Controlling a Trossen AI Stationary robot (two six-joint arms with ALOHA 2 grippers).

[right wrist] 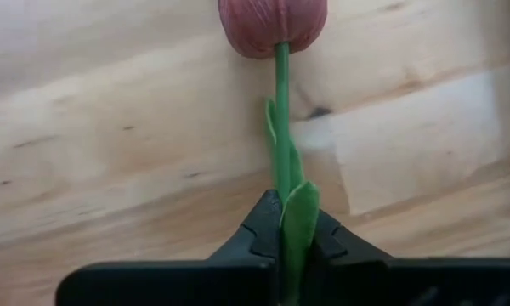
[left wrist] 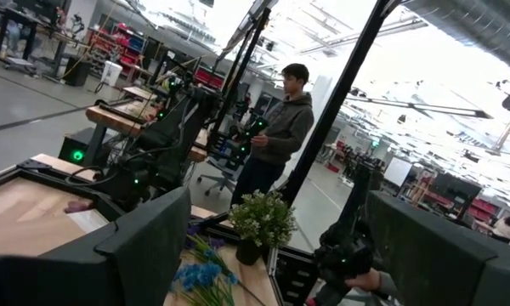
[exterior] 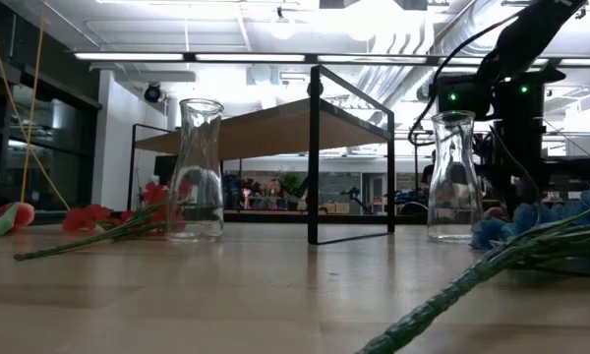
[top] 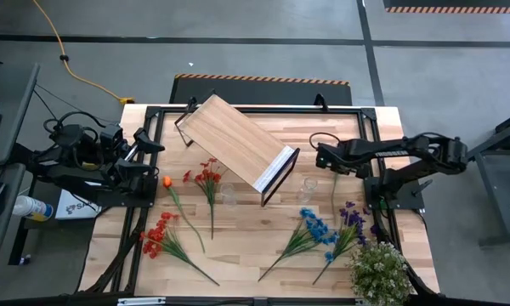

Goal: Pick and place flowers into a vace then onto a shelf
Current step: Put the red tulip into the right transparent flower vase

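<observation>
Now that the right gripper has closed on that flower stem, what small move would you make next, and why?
Probably lift straight up. The right gripper is shut on the dark red flower's stem, which lies on the table. The nearer vase stands upright close by, so the stem must clear its mouth.

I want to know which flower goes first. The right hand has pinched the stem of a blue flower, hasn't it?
Not quite. The right hand has pinched a stem, but the flower is not blue. It is a dark red flower with a closed, tulip-like bud, and the right wrist view shows it. The blue flowers lie untouched on the table.
</observation>
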